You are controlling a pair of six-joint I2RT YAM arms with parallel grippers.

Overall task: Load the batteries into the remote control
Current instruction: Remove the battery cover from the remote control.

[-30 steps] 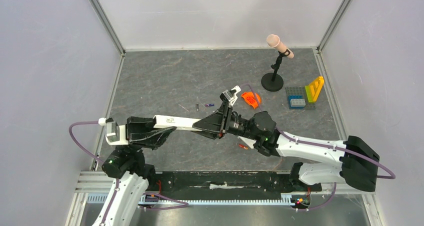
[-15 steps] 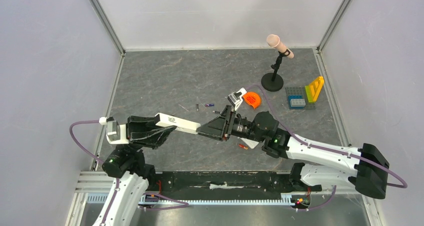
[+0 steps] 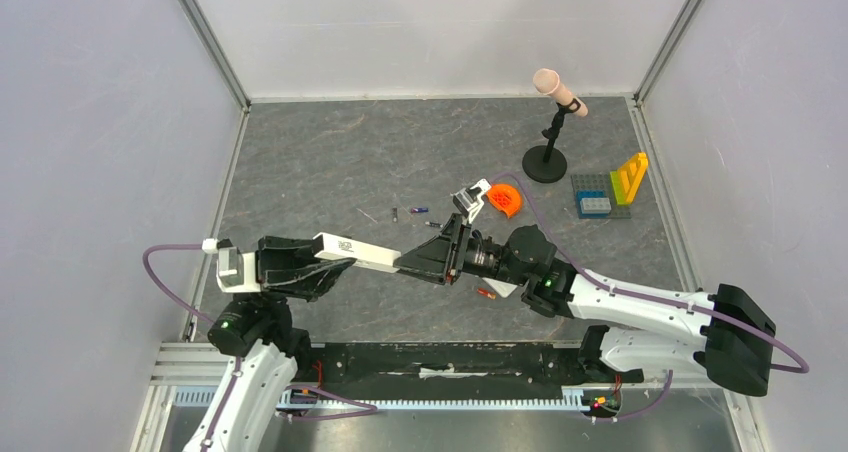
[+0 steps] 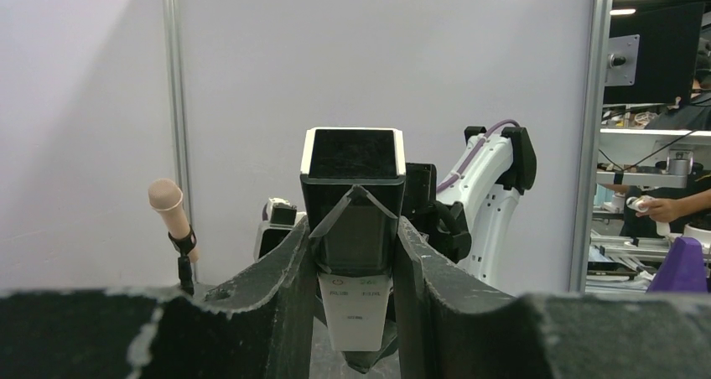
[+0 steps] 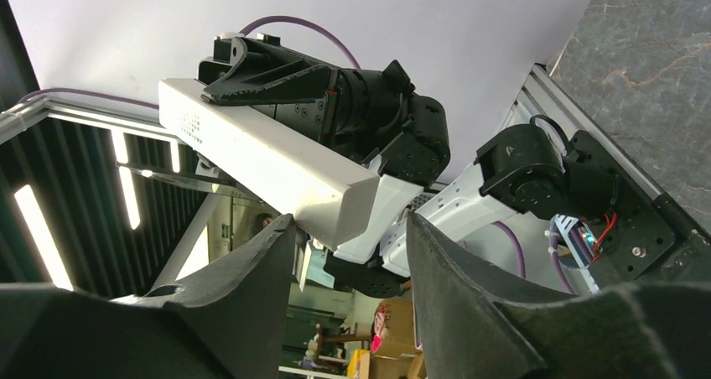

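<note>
1. Remote: it is held up off the desk, in front of the arm bases. Its long axis runs almost straight across from the left arm to the right arm, and the right-hand end sits slightly nearer the bases.
2. Left jaws: these are clenched on the remote's left end. In the left wrist view a finger presses each long side of the bar.
3. Right jaws: these are spread and straddle the other end. In the right wrist view the bar pokes between the fingers with a gap on one side, so I judge it is not gripped there.
4. Batteries: none is in the remote that I can see.
   - Three lie on the desk beyond the bar: one purple and two dark.
   - The orange-red one lies on the near side, just beside the right wrist.
5. What the next move turns on: the right arm is nearer every battery and its jaws are free, so I would fetch with it while the left steadies the bar. I cannot tell which way the recess faces.
</note>
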